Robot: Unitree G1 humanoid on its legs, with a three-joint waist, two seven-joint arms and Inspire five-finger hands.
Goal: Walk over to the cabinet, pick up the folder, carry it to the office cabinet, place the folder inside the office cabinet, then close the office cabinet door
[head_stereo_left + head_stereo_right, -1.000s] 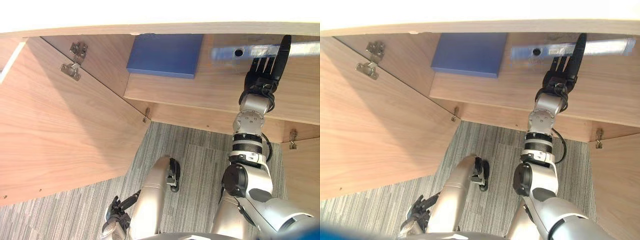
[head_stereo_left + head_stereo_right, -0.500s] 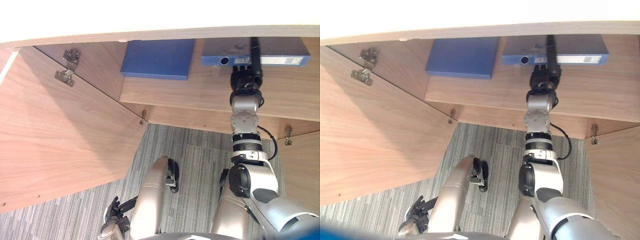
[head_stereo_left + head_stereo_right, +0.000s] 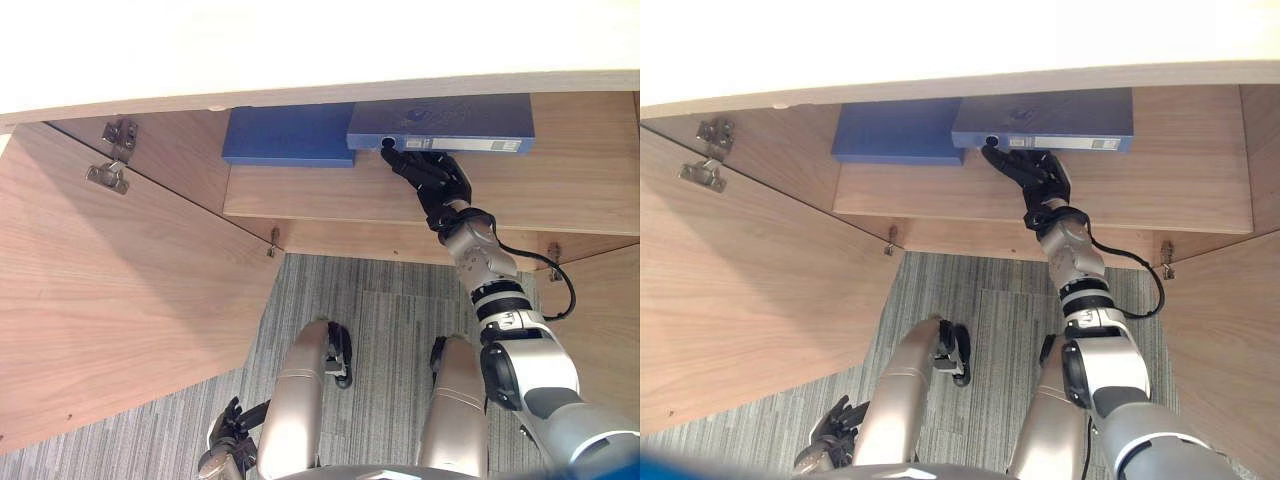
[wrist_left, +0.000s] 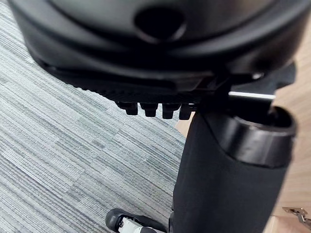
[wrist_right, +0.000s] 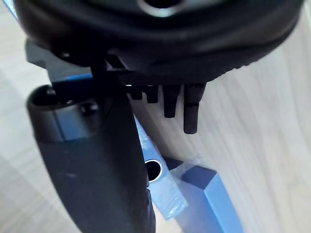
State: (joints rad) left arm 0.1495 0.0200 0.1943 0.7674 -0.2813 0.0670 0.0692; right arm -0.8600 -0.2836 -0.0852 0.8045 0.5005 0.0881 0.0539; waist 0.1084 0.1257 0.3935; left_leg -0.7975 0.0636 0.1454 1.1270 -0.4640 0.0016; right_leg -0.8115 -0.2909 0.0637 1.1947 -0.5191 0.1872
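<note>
The blue folder (image 3: 440,118) lies flat on the shelf (image 3: 330,200) inside the open office cabinet, its labelled spine and ring hole facing out. My right hand (image 3: 432,178) reaches up to that spine with straight, spread fingers, their tips touching it near the hole. The right wrist view shows the spine (image 5: 165,189) just past the thumb (image 5: 97,160). A second, flat blue folder (image 3: 285,135) lies right beside it on the same shelf. My left hand (image 3: 228,452) hangs low over the carpet, fingers relaxed.
The left cabinet door (image 3: 120,290) stands wide open, with its metal hinges (image 3: 108,170) near the top. The right door (image 3: 600,300) is open too. The cabinet's pale top edge (image 3: 320,95) overhangs the shelf. Grey striped carpet (image 3: 390,330) lies below.
The folder has slid left along the shelf until it lies against the second blue folder. My right hand has swung leftward and come down onto its spine. The camera shifted as well.
</note>
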